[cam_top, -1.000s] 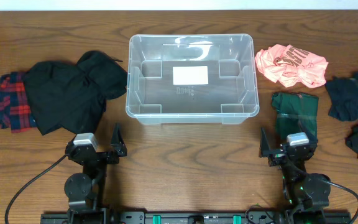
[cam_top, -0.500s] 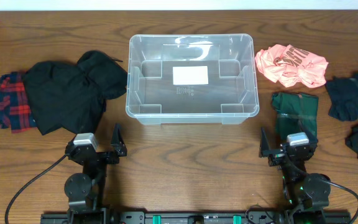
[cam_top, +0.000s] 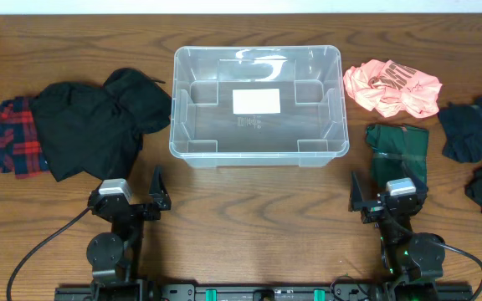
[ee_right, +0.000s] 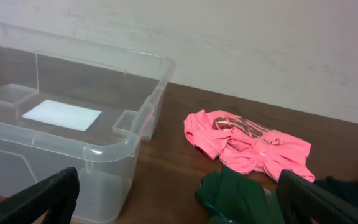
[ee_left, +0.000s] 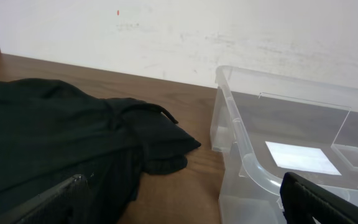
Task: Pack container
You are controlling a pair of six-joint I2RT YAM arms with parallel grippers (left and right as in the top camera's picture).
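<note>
Since nothing was packed yet, I had the left gripper [cam_top: 129, 194] gaping near the black clothes [cam_top: 94, 125], the empty container [cam_top: 258, 155] centred within either arm's reach, and the right gripper [cam_top: 389, 194] likewise gaping by the green garment [cam_top: 398, 146].

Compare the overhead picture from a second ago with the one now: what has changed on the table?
Nothing visibly changed. The left hand and right hand stay open and parked at the near edge, holding nothing. The container is still empty, and the black garment, pink shirt and green garment lie where they were.
</note>
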